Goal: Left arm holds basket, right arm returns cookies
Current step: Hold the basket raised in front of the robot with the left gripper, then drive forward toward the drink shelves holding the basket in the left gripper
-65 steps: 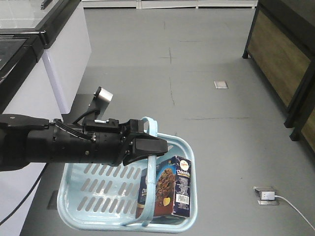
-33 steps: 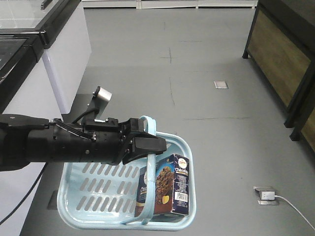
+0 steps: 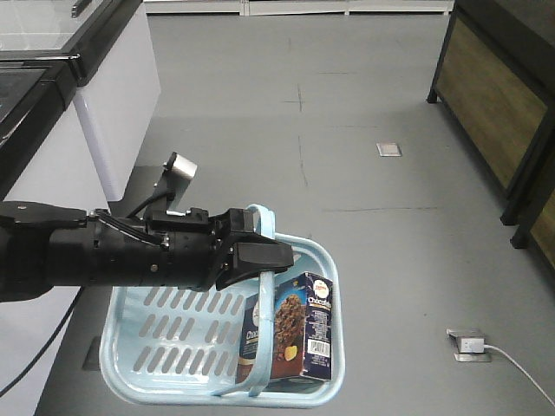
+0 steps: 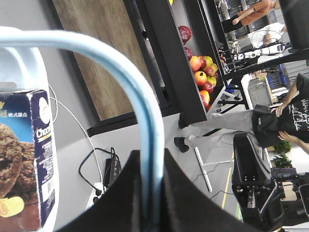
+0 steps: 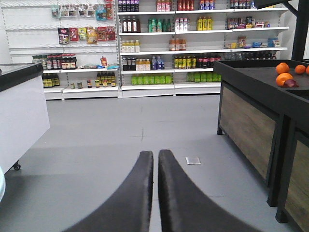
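Exterior front-facing view: the left arm (image 3: 104, 256) comes in level from the left edge and ends over the basket (image 3: 130, 351), above the grey floor (image 3: 364, 130).
Left gripper (image 3: 276, 258): clenched on the top of the basket's hoop handle (image 3: 267, 227); the black wedge-shaped jaws close on the light blue band from both sides.
Left wrist view: the handle arcs in from the upper left and drops between two black fingers (image 4: 113, 203), which touch it on either side.
Basket: light blue, with slotted sides and bottom, carried by the handle alone; the slotted bottom shows across its left part.
Cookies (image 3: 299, 334): the navy-and-brown box stands upright inside the basket, at the right end toward the near right corner. It is just beside the handle, which crosses in front of its left face; the barcode side faces the right rim.
Right gripper (image 5: 155, 193): its two dark fingers are pressed together with only a thin seam between them, grasping nothing, and point across open floor toward store shelves (image 5: 145, 48) stocked with bottles.
Surroundings: a white cabinet (image 3: 117, 95) stands at the upper left and a dark wood-panelled stand (image 3: 486, 95) at the right edge. A floor socket (image 3: 468, 344) with a white cable lies near the lower right. Oranges (image 5: 285, 75) lie on a dark counter in the right wrist view.
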Controlling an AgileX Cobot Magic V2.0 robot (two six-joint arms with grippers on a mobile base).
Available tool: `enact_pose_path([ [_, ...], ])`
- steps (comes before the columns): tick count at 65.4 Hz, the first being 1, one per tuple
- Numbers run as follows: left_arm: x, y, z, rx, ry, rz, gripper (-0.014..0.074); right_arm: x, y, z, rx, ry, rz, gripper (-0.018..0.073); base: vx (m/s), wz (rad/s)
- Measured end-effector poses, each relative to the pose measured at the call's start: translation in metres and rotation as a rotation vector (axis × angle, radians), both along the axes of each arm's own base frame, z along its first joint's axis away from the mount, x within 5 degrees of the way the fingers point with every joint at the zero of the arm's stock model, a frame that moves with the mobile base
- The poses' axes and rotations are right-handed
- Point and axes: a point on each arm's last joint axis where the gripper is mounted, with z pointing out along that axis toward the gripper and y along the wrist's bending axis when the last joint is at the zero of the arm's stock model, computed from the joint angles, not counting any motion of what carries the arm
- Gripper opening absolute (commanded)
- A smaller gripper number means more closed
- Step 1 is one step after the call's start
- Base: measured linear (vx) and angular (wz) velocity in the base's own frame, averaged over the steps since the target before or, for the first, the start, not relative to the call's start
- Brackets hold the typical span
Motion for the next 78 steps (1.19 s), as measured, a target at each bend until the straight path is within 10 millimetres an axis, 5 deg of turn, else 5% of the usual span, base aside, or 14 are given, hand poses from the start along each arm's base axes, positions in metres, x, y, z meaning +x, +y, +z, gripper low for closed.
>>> enact_pose_path([
  [78, -0.0006, -0.0003, 0.0003, -0.004, 0.001, -0.007, -0.0003, 0.0000, 0.0000, 0.0000, 0.000, 0.000, 0.000, -0.0006, 0.27, -0.04],
])
